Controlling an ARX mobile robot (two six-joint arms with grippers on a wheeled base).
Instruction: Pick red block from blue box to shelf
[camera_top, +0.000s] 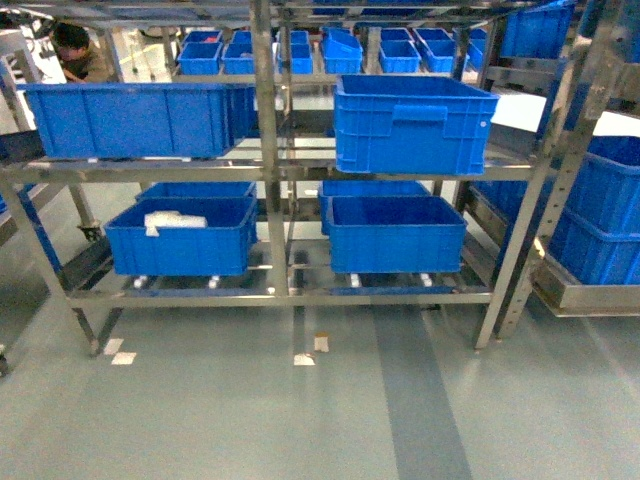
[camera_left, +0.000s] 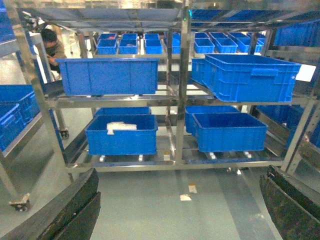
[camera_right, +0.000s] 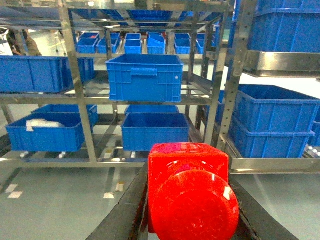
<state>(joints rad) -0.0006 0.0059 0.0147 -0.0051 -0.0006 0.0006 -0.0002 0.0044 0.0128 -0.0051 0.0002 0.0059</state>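
Observation:
The red block (camera_right: 192, 195), glossy, fills the low middle of the right wrist view with its round stud facing the camera. My right gripper (camera_right: 189, 172) is shut on it, a black finger (camera_right: 122, 212) pressing each side. The shelf (camera_top: 268, 170), a steel rack with several tiers, stands ahead across the floor; it also shows as the shelf (camera_left: 182, 100) and the shelf (camera_right: 75, 85). My left gripper (camera_left: 180, 180) is open with only floor between its black fingers (camera_left: 65, 210). Neither gripper shows in the head view. Blue boxes are in view.
Dark blue crates (camera_top: 410, 125) sit on the shelf's middle and lower tiers; one lower crate (camera_top: 180, 235) holds something white. A second rack with crates (camera_top: 600, 220) stands at the right. A person (camera_top: 75, 50) is behind at the far left. Tape marks (camera_top: 305, 355) dot the grey floor.

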